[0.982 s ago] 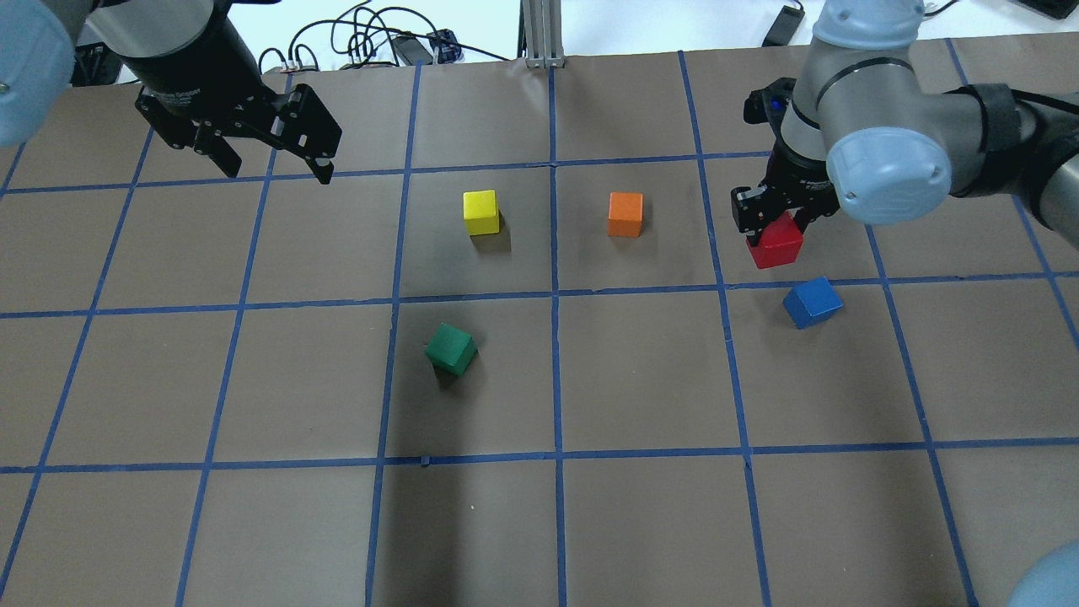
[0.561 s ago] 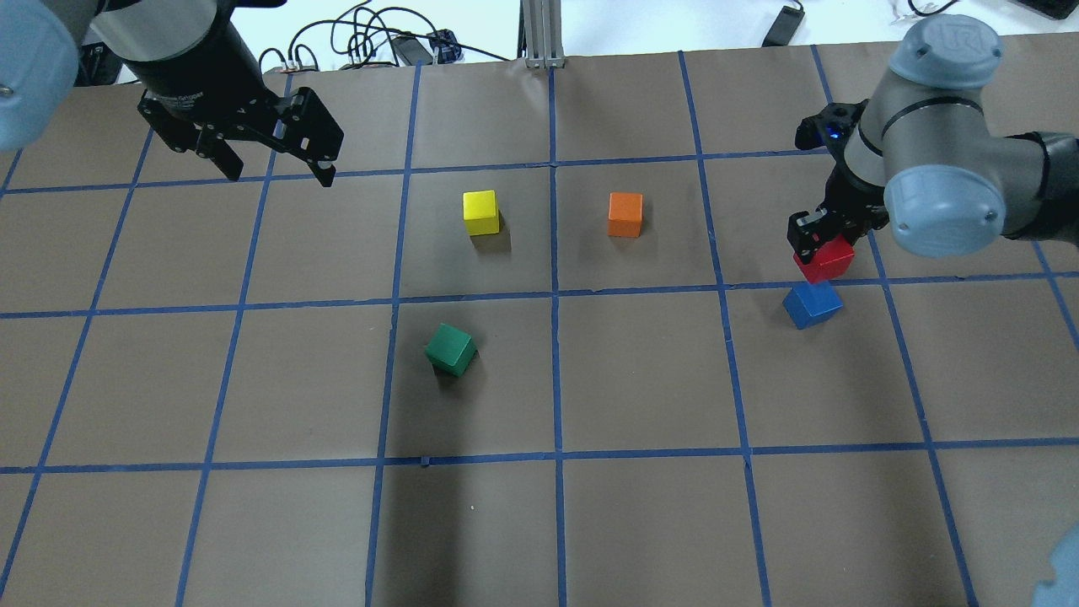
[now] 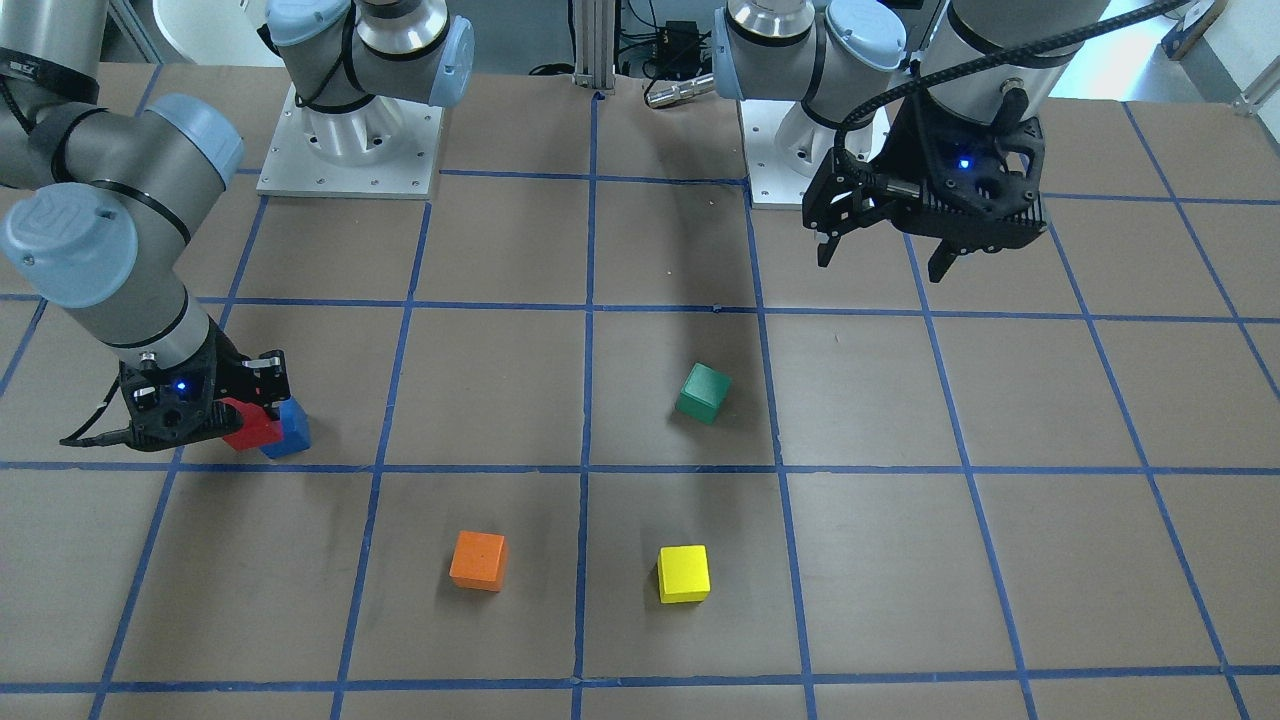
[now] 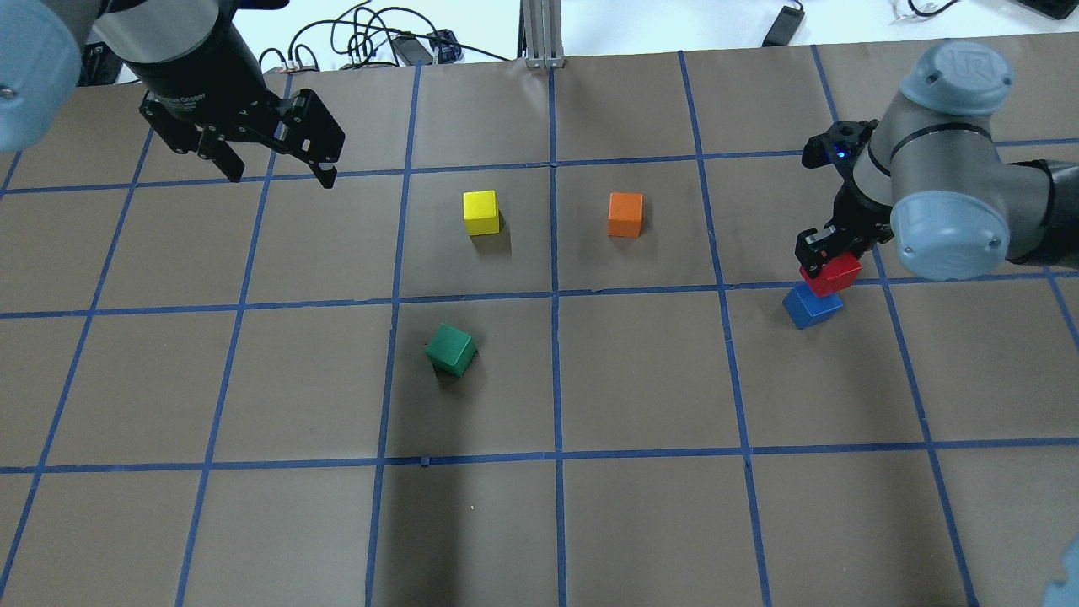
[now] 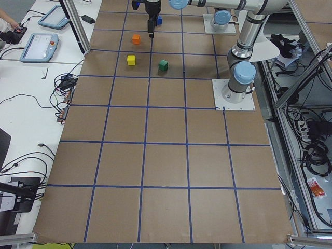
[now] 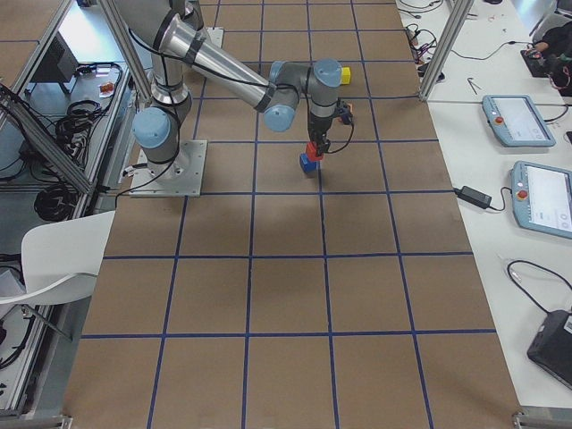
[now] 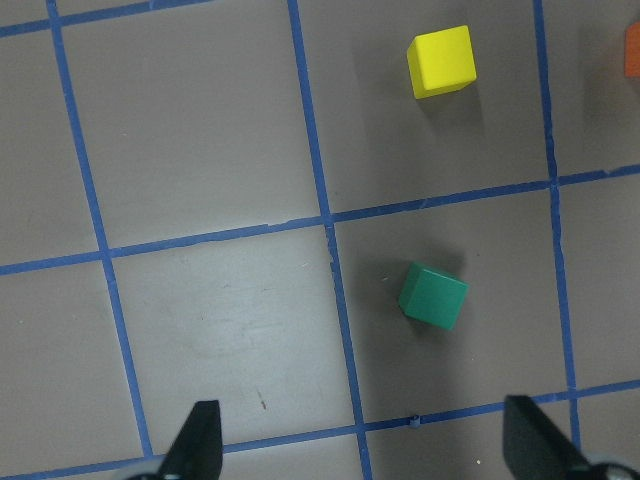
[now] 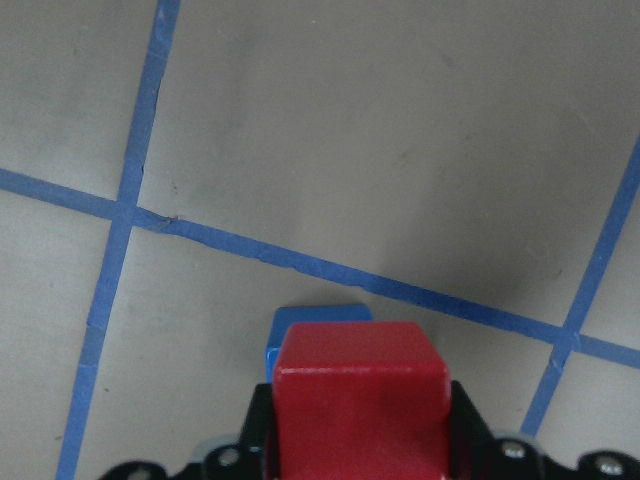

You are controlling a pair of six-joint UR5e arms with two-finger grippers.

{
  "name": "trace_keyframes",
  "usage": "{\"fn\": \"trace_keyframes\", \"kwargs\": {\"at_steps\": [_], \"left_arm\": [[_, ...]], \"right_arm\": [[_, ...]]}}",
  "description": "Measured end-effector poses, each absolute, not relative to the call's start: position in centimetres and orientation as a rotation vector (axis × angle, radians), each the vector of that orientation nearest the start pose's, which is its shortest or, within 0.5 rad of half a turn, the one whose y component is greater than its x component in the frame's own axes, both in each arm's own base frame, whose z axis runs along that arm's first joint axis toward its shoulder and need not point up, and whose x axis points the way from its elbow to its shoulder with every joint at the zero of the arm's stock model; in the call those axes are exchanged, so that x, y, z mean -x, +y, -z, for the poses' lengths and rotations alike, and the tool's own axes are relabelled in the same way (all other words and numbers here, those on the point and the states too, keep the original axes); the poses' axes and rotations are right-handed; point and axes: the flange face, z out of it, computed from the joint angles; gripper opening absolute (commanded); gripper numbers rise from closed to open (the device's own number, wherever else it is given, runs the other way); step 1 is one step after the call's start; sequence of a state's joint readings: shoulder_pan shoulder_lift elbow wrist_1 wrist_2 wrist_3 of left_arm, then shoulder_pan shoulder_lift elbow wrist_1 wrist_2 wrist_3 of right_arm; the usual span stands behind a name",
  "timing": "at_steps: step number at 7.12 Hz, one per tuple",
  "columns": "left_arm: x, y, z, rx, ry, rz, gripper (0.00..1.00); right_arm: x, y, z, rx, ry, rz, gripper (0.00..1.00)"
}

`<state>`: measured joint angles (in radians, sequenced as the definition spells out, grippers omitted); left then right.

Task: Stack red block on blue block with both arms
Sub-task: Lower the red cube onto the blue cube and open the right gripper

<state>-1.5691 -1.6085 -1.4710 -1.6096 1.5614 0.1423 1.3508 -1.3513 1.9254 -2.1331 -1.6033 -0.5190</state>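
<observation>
My right gripper (image 4: 830, 257) is shut on the red block (image 4: 834, 275) and holds it directly over the blue block (image 4: 811, 308), which sits on the brown table at the right. In the right wrist view the red block (image 8: 360, 395) covers most of the blue block (image 8: 315, 320). From the front view the red block (image 3: 248, 428) and the blue block (image 3: 293, 432) overlap; I cannot tell whether they touch. My left gripper (image 4: 280, 175) is open and empty, high over the far left of the table, also seen in the front view (image 3: 880, 267).
A green cube (image 4: 451, 349) lies tilted near the middle, with a yellow cube (image 4: 480, 212) and an orange cube (image 4: 625, 214) farther back. Cables and a metal post (image 4: 539, 34) stand at the table's far edge.
My right gripper has carried the red block to the right and nearer, from beside the blue block to over it. The left arm has barely moved.
</observation>
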Motion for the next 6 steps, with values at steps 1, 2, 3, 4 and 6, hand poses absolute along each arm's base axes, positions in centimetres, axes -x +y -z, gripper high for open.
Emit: {"fn": "trace_keyframes", "kwargs": {"at_steps": [1, 2, 3, 4, 6], "left_arm": [[13.34, -50.97, -51.42, -0.224, 3.141, 0.037, 1.00], [13.34, -50.95, -51.43, -0.225, 3.141, 0.037, 1.00], [13.35, -50.93, -51.45, -0.225, 3.141, 0.037, 1.00], [13.35, -50.93, -51.45, -0.226, 3.142, 0.037, 1.00], [13.36, -50.91, -51.48, -0.227, 3.142, 0.038, 1.00]], "right_arm": [[-1.44, -53.19, -26.01, 0.474, 3.126, -0.046, 0.00], [-1.53, -52.80, -25.71, 0.474, 3.122, -0.051, 0.00], [-1.57, -52.60, -25.55, 0.474, 3.122, -0.055, 0.00], [-1.55, -52.53, -25.52, 0.474, 3.125, -0.056, 0.00], [-1.17, -52.47, -25.53, 0.465, 3.131, -0.059, 0.20]]}}
